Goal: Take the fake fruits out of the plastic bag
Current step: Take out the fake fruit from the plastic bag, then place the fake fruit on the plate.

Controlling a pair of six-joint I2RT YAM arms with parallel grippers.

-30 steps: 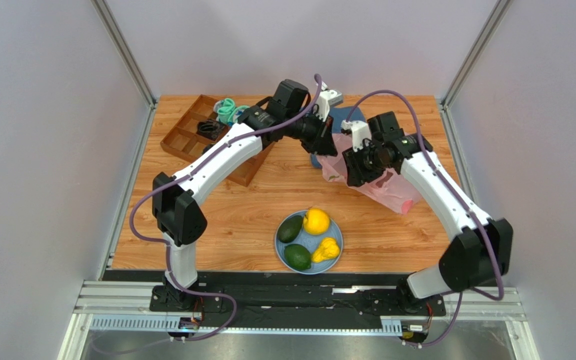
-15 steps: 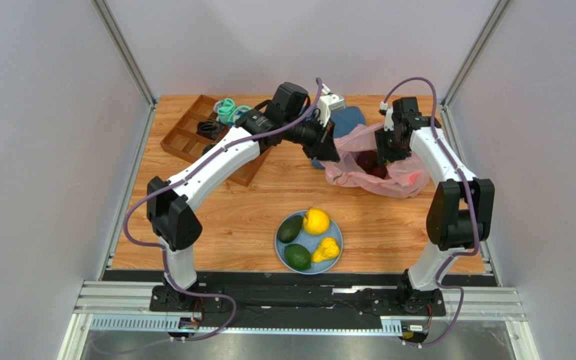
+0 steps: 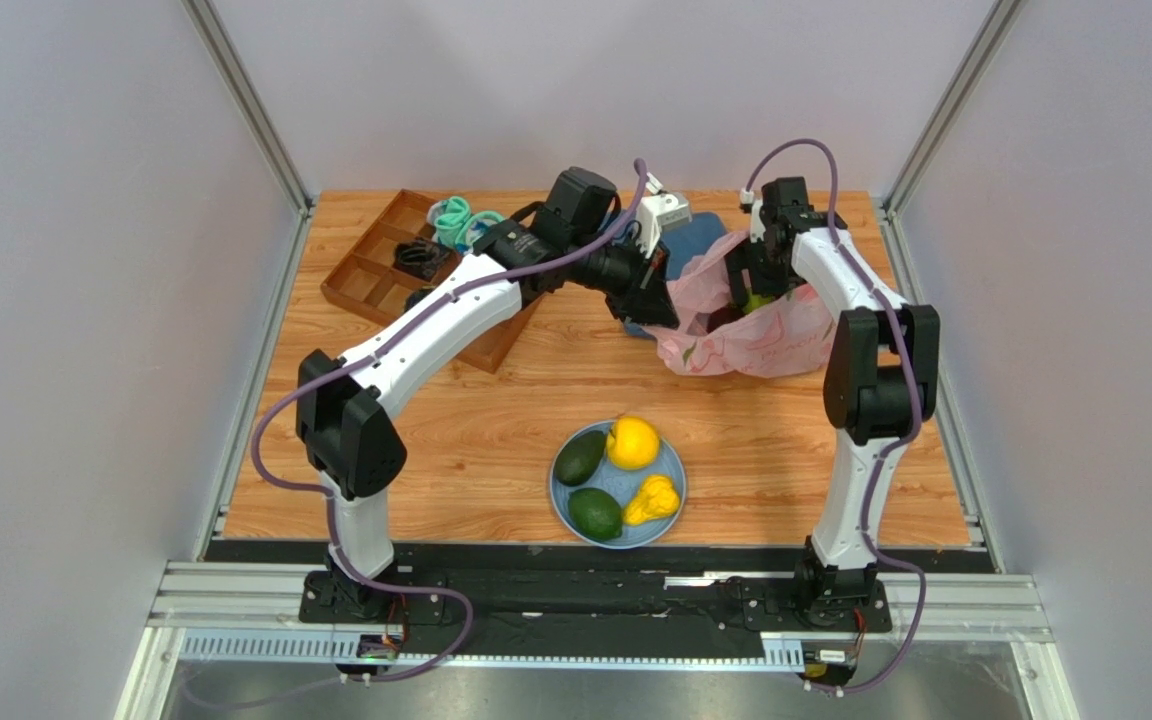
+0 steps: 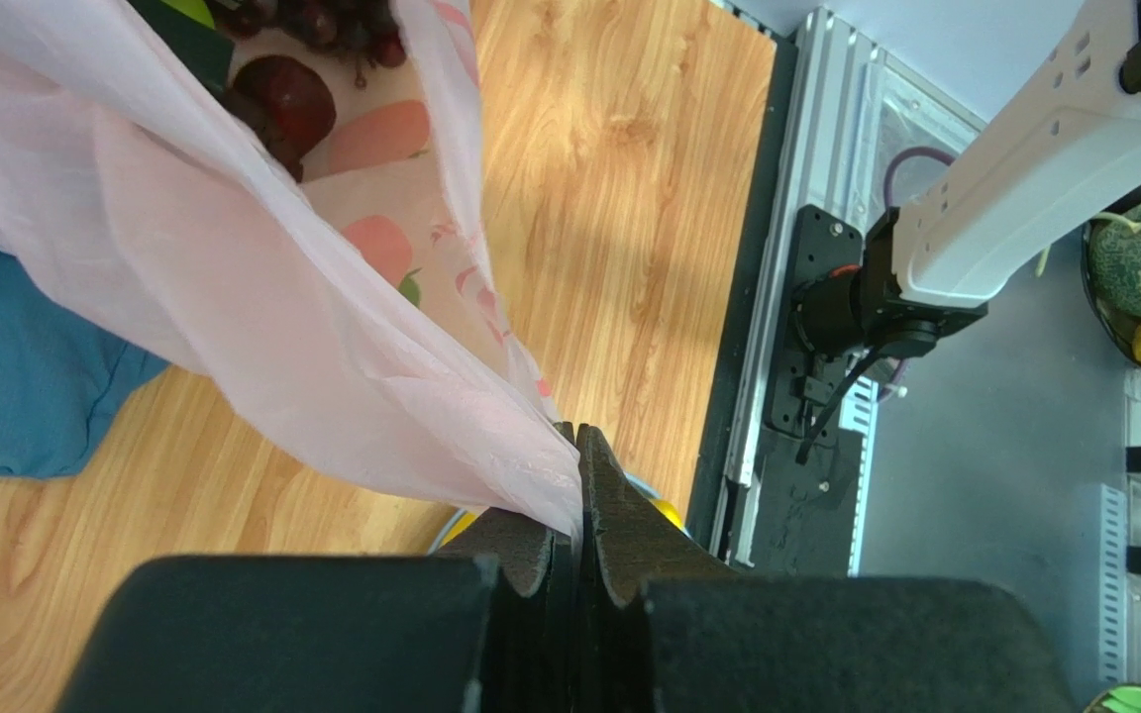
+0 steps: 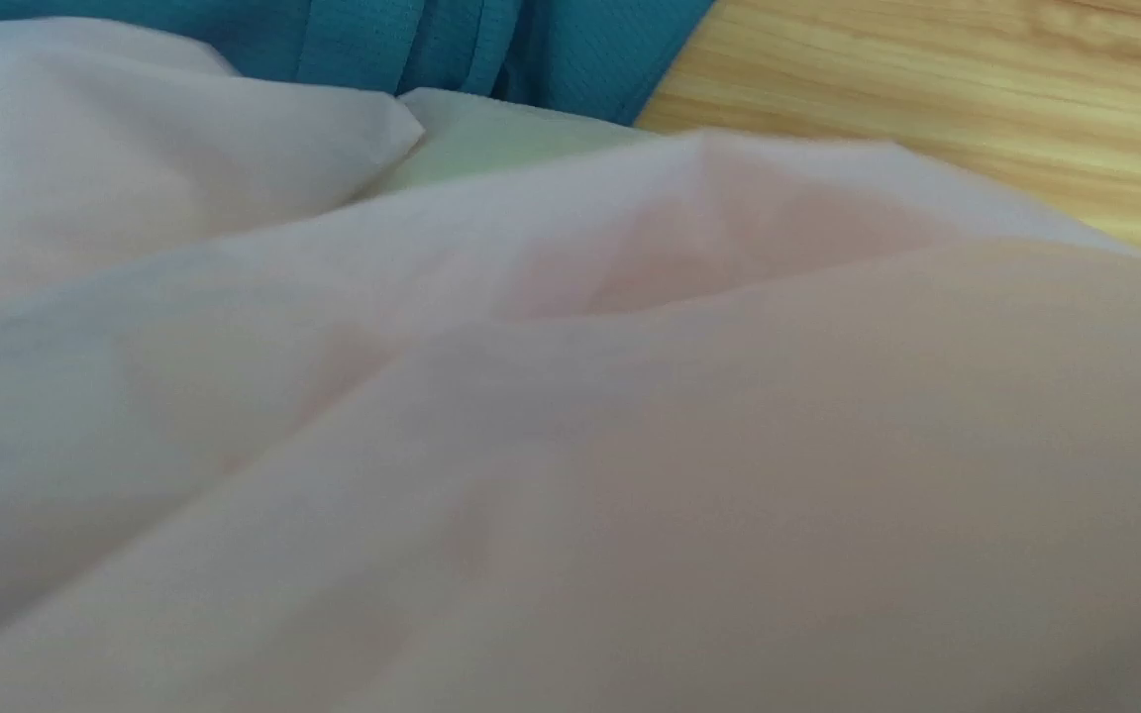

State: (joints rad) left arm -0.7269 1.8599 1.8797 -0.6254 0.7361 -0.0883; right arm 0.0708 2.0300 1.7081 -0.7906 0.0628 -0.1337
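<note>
The pink plastic bag [image 3: 755,342] lies at the back right of the table, its mouth lifted. My left gripper [image 3: 671,300] is shut on the bag's edge [image 4: 532,446], its jaws pressed flat on the film [image 4: 580,453]. Through the open mouth I see a dark red fruit [image 4: 294,98] and purple grapes [image 4: 327,18]. My right gripper [image 3: 746,291] reaches down into the bag; in the right wrist view pink film [image 5: 606,446] covers most of the view and hides its fingers. On the blue plate [image 3: 561,485] lie a yellow citrus [image 3: 632,443], a yellow pear [image 3: 653,498] and two avocados [image 3: 582,458].
A dark blue cloth [image 3: 698,236] lies under the far side of the bag. A brown compartment tray [image 3: 372,278] at the back left holds black cables [image 3: 417,258] and a teal coiled cord. Grey walls close in both sides of the table.
My right arm swung back and to the right, then dipped its gripper into the bag's mouth. The bag bunched up closer to the cloth. The left gripper kept its hold.
</note>
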